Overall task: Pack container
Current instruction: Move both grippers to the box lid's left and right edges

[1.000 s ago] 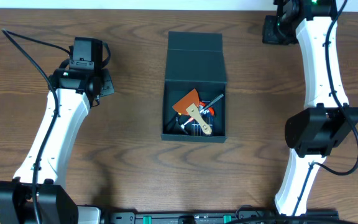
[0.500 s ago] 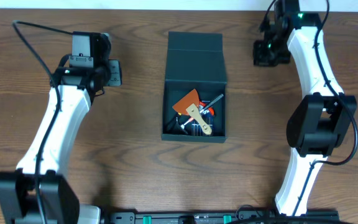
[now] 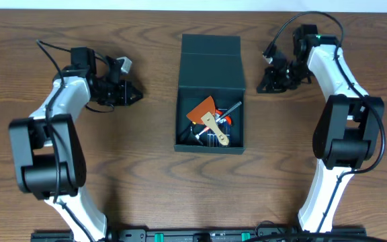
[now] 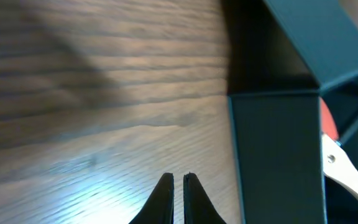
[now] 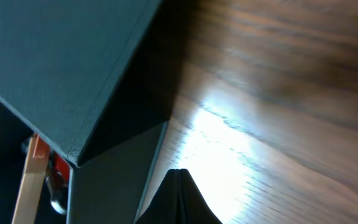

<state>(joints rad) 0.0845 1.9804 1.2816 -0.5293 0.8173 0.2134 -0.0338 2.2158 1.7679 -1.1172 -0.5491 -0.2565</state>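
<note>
Looking down from the overhead camera, I have the dark green box [image 3: 210,64] in the middle of the wooden tabletop [image 3: 146,175]. Its lid flap stands open on the far side and the compartment faces up. Inside lie a scraper [image 3: 202,109] with an orange blade and a pale wooden handle, and a shiny metal tool [image 3: 232,108]. Something red sits under them that I cannot identify.

My left pincer [image 3: 136,96] is out to the left of the box, level with the hinge line and pointing toward it, with bare wood between the two. It is closed and holds nothing. On the left wrist camera the same pincer [image 4: 178,180] shows two dark tips almost meeting, with only a thin slit between them. They sit over the wood grain just beside the box's left wall [image 4: 278,155], and the scraper's pale handle shows at the right edge.

My right pincer [image 3: 262,87] is on the other side, near the lid and aimed at it, but not touching it. It too is closed and empty. Its wrist camera shows the pincer [image 5: 178,175] pressed into a single dark point over the tabletop. The raised lid [image 5: 61,62] fills the upper left of that view. I cannot tell whether either tip touches the wood.
</note>
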